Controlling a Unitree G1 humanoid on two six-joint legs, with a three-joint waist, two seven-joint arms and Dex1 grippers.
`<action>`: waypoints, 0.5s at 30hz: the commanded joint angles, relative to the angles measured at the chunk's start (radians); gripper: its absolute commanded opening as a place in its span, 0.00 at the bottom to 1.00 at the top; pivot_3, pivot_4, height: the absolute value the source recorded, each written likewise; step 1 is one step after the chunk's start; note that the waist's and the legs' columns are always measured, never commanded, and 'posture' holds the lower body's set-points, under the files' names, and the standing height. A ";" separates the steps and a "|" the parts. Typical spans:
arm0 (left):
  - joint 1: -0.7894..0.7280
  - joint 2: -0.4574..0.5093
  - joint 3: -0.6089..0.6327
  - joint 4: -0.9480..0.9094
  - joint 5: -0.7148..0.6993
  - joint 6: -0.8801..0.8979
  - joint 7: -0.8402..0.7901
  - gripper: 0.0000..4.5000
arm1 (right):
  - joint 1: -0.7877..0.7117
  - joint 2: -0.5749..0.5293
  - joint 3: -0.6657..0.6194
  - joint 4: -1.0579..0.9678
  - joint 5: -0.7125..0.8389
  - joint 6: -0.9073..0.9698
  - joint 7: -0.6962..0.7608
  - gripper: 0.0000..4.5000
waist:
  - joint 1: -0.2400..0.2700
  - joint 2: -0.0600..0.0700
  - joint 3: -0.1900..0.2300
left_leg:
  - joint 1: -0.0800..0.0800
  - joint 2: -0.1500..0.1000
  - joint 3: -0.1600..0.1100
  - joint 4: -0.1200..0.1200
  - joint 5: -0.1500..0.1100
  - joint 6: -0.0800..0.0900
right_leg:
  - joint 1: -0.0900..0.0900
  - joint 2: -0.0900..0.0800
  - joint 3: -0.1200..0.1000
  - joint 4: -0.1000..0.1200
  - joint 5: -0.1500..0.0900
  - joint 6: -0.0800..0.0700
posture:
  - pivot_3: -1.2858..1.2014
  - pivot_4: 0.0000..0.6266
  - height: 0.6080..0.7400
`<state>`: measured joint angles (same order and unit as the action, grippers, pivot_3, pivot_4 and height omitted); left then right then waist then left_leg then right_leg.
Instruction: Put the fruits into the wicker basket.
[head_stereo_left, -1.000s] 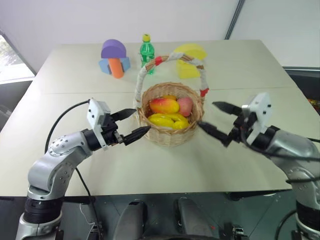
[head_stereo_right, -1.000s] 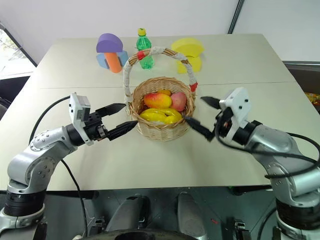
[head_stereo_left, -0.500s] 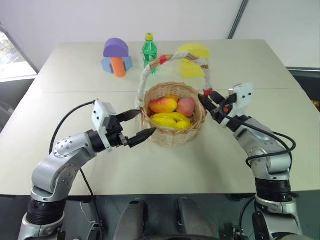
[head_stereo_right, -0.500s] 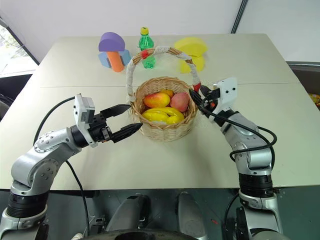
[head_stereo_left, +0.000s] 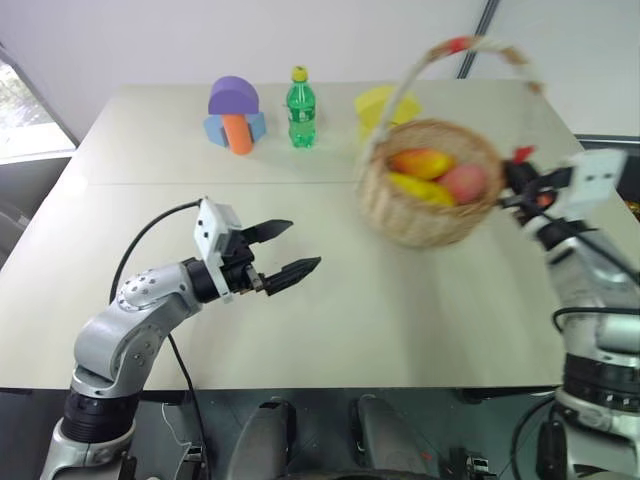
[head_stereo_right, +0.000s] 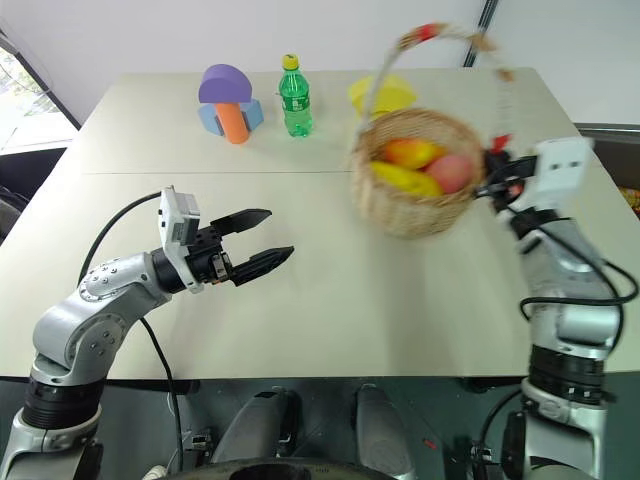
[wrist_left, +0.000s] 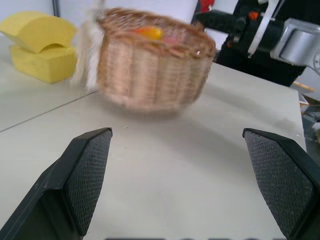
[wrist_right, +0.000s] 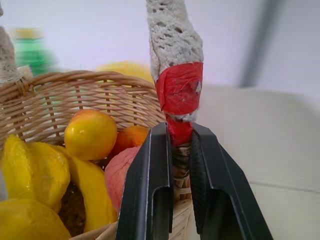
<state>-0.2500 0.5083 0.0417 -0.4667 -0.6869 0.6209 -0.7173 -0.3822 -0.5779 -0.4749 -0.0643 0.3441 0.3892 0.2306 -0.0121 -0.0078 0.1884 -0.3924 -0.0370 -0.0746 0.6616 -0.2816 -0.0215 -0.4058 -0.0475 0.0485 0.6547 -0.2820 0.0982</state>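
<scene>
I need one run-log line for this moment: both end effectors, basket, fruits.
left end effector: open, empty | right end effector: shut on wicker basket handle base | basket: tilted | fruits: inside basket

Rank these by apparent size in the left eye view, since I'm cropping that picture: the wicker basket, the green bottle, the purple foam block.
1. wicker basket, largest by far, though nearer the camera than the other two.
2. purple foam block and green bottle look alike overall: the block is wider, the bottle taller, so no ranking between them.
</scene>
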 joint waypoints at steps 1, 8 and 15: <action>-0.027 -0.014 -0.018 0.000 0.005 -0.024 -0.008 1.00 | -0.054 -0.027 -0.079 0.115 -0.028 -0.080 -0.067 0.00 | -0.005 0.000 0.000 | 0.000 0.000 0.001 0.000 0.000 0.000 | 0.000 0.000 0.000 0.000 0.000 0.000 | 0.52 0.24 1.00; -0.040 -0.027 -0.028 0.015 0.011 -0.031 -0.006 1.00 | -0.074 -0.045 -0.114 0.270 -0.013 -0.130 -0.054 0.11 | -0.012 0.002 0.000 | 0.002 0.002 0.004 0.000 0.000 0.000 | -0.001 0.002 0.002 0.002 0.000 0.000 | 0.52 0.24 1.00; -0.047 -0.032 -0.030 0.036 0.019 -0.040 -0.017 1.00 | 0.016 -0.060 -0.125 0.156 -0.014 -0.110 -0.051 0.88 | -0.002 0.002 0.000 | 0.002 0.002 0.005 0.000 0.000 0.001 | 0.000 0.002 0.002 0.002 0.000 0.000 | 0.52 0.24 1.00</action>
<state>-0.2854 0.4748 0.0084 -0.4245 -0.6637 0.6011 -0.7263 -0.3804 -0.6095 -0.5640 0.1661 0.3351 0.2903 0.1834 -0.0141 -0.0059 0.1883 -0.3909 -0.0357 -0.0699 0.6617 -0.2817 -0.0208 -0.4061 -0.0459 0.0509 0.6566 -0.2819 0.0982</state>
